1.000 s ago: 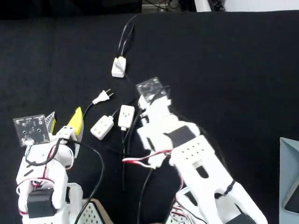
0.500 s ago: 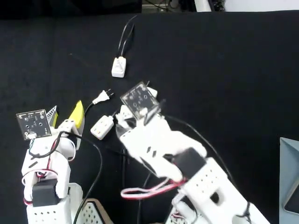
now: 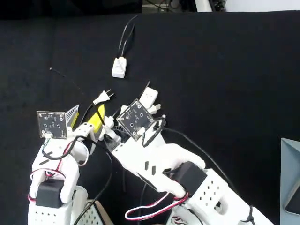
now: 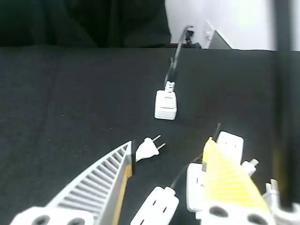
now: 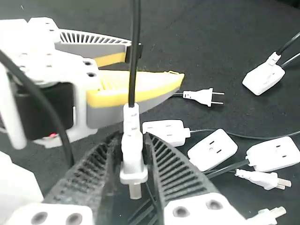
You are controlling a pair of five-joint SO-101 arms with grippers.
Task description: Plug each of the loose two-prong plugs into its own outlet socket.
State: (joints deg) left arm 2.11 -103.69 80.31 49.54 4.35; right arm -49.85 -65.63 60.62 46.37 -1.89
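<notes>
My right gripper (image 5: 132, 140) is shut on a white two-prong plug (image 5: 131, 159), prongs toward the camera, its black cord running away past the fingertips. My left gripper (image 4: 168, 145) stands open just beside it, with a yellow finger (image 5: 136, 89) and a grey finger (image 5: 98, 40). A loose white plug (image 4: 147, 148) lies just beyond the grey fingertip (image 3: 74, 110). A white outlet socket (image 4: 157, 211) lies between the left fingers. Two more sockets (image 5: 218, 149) (image 5: 274, 153) lie beside it. Farther off sits another socket (image 3: 119, 67) on its cord.
Two more loose plugs (image 5: 258, 178) (image 5: 267, 215) lie near the sockets. Black cords cross the black table (image 3: 225, 70) between the arms. The right arm (image 3: 154, 159) crowds the left arm (image 3: 56, 159). A grey object (image 3: 290, 178) sits at the table's right edge.
The right arm has swung left and back toward the left arm. The left gripper has moved right and forward over the sockets. One socket now lies in plainer view than before.
</notes>
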